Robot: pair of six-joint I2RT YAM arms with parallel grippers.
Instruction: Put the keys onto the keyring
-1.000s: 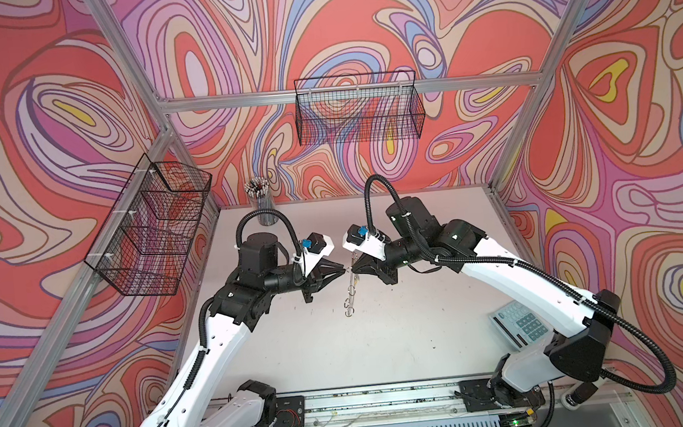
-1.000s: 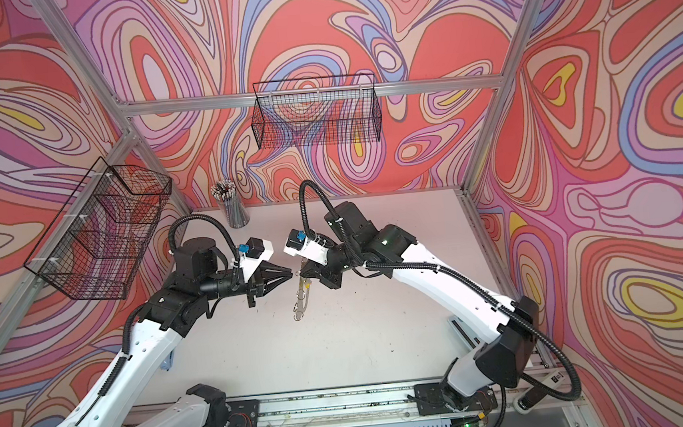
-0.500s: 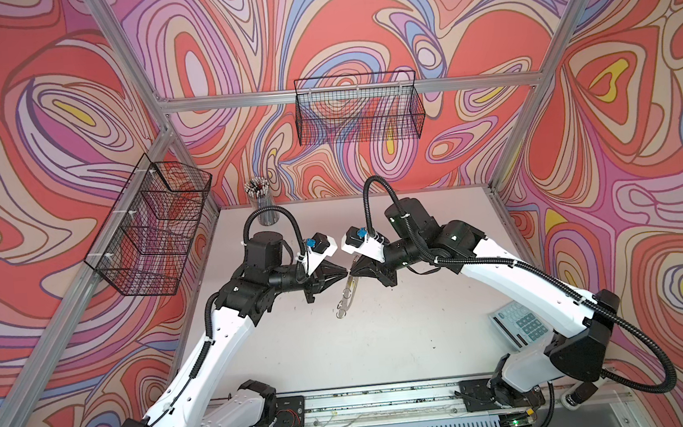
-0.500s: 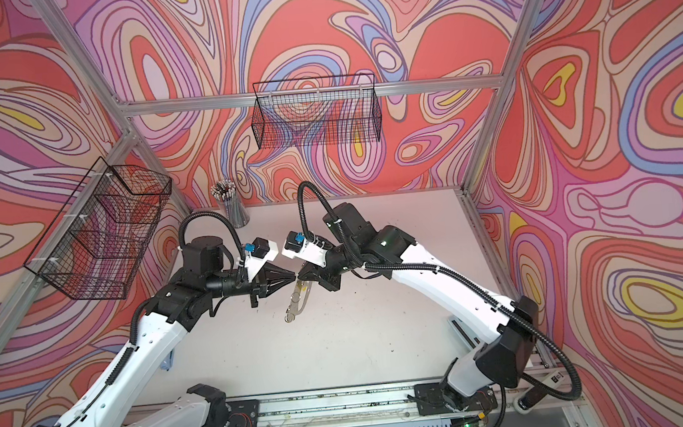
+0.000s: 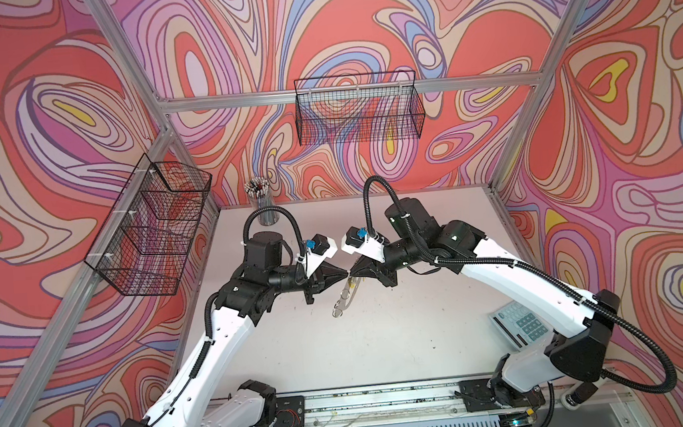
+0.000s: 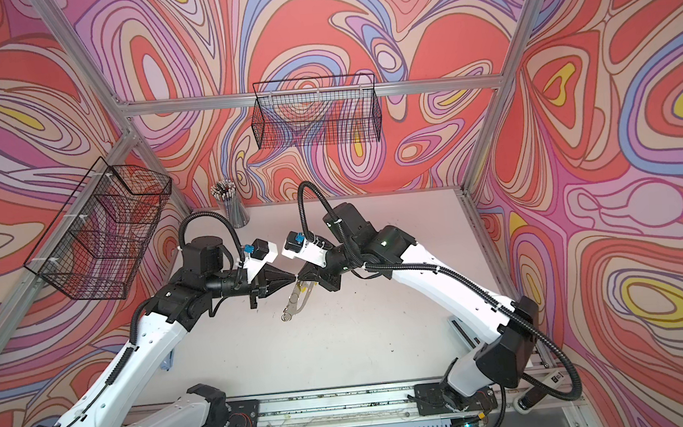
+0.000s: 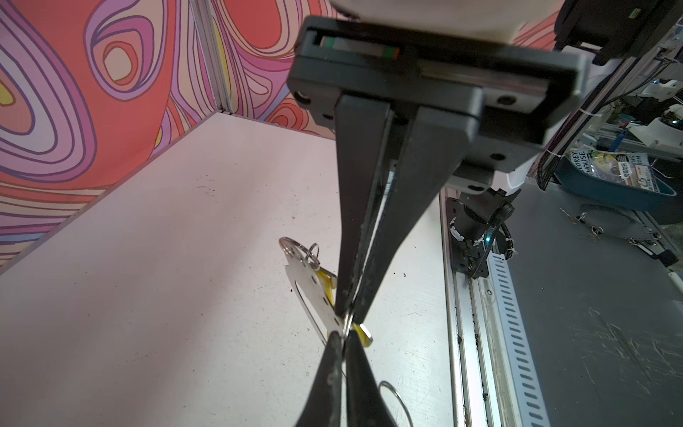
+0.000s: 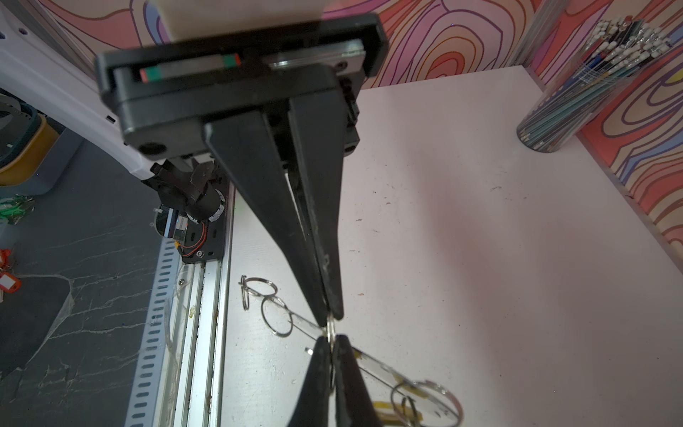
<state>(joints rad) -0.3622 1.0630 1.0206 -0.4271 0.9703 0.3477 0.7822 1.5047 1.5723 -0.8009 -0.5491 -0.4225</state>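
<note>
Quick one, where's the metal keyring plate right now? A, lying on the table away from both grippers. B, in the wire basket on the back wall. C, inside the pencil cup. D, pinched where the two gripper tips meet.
D: in a top view the keyring hangs below the spot where the left gripper and the right gripper meet tip to tip, both shut on it.

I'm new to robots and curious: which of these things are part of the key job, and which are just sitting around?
In the job: keyring plate, yellow key tags, left gripper, right gripper.
Just lying about: pencil cup, two wire baskets, calculator.
</note>
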